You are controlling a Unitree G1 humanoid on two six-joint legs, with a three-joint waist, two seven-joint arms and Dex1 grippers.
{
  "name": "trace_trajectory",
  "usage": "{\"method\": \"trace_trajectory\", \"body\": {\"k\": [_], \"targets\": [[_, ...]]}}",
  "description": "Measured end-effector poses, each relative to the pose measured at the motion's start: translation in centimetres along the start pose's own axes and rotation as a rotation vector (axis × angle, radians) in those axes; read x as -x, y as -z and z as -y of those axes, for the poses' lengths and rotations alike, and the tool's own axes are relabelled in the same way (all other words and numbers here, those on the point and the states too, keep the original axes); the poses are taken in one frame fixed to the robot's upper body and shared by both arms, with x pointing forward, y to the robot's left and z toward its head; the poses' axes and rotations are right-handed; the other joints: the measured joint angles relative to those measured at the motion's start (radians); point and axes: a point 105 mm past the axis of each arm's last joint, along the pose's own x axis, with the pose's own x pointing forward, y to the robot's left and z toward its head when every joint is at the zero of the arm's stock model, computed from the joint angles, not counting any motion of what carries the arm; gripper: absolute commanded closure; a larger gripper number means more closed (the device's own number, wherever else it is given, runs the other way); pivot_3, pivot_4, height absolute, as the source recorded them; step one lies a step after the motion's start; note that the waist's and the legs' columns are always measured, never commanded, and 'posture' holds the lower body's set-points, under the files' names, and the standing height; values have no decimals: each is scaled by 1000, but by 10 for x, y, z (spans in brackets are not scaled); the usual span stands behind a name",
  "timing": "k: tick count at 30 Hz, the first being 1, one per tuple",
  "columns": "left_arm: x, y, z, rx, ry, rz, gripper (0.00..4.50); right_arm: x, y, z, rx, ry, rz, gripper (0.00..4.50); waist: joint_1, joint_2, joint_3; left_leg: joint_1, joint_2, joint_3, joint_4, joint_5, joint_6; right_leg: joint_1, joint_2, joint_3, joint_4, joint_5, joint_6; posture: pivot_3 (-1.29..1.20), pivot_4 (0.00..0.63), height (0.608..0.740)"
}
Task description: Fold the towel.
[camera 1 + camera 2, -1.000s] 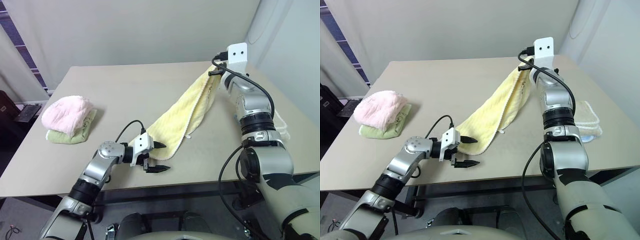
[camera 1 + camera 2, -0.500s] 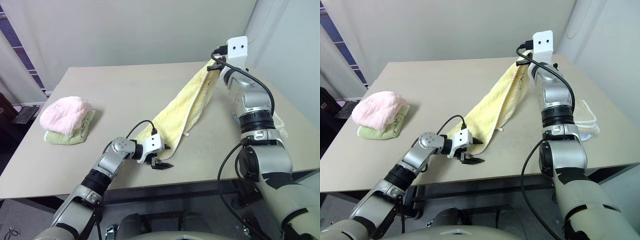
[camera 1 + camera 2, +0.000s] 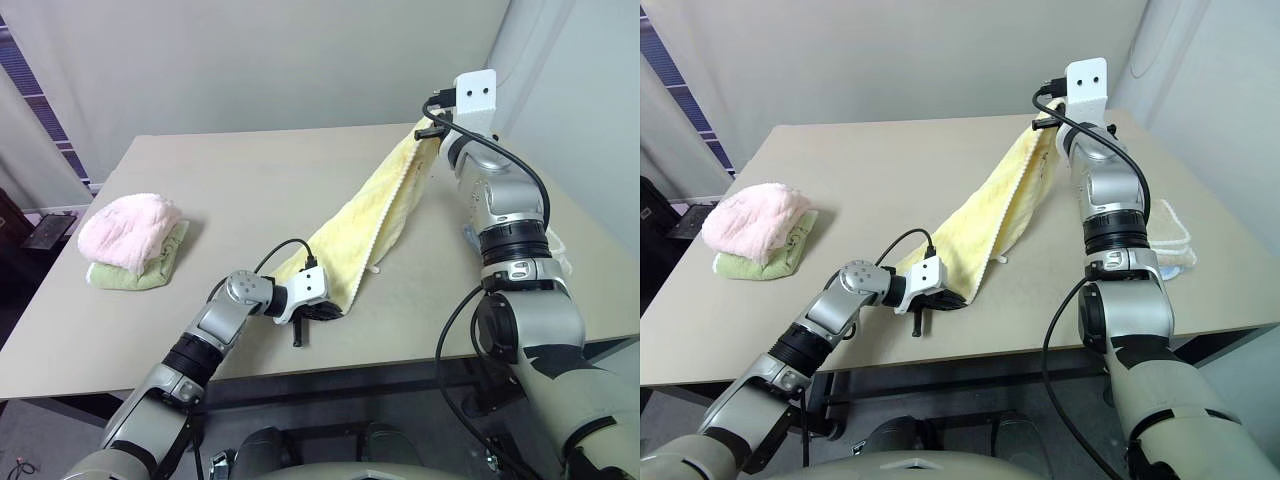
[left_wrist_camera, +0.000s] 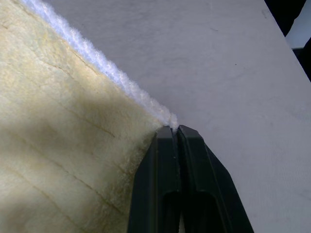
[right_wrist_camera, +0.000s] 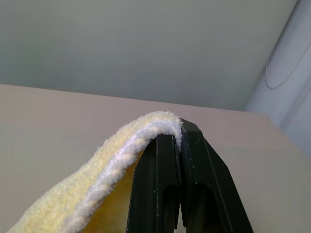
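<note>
The pale yellow towel [image 3: 372, 223] hangs in a long sloping band from the far right of the table down to its near middle. My right gripper [image 5: 178, 137] is raised above the table's far right and shut on the towel's upper corner [image 5: 146, 131]. My left gripper [image 4: 176, 131] lies low at the near end of the towel [image 4: 68, 145], shut on its corner by the whitish hem [image 4: 112, 75]. In the head views the left gripper [image 3: 322, 313] sits at the towel's lower tip near the table's front edge.
A fluffy pink towel [image 3: 130, 228] rests on a green folded one [image 3: 150, 268] at the table's left. A whitish folded towel [image 3: 1175, 240] lies at the right edge behind my right arm. The beige table [image 3: 240, 190] ends close in front.
My left gripper closed from wide open onto the towel's near corner. The right gripper kept its hold on the upper corner and stayed put.
</note>
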Motion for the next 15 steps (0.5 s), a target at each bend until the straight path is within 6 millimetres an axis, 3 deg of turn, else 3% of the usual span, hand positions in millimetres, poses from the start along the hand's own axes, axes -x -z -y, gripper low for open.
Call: {"method": "trace_trajectory", "body": {"k": [5,8,15], "targets": [[15,0,-13,138,-75,53,4469,3,-1,1,5,2,15,4500,-1,0,1,-1,1,0,0,0,0,-1,0,0,0,0,0,0,0,740],[54,-9,-37,184,-189,134,4469,5,5,6,14,13,9,4500,-1,0,1,-2,2,0,0,0,0,-1,2,0,0,0,0,0,0,740],[152,-59,-103,205,-475,407,4469,10,16,31,42,63,-20,4500,3,1,3,-2,2,0,0,0,0,0,3,-1,-1,0,1,0,0,740]]}}
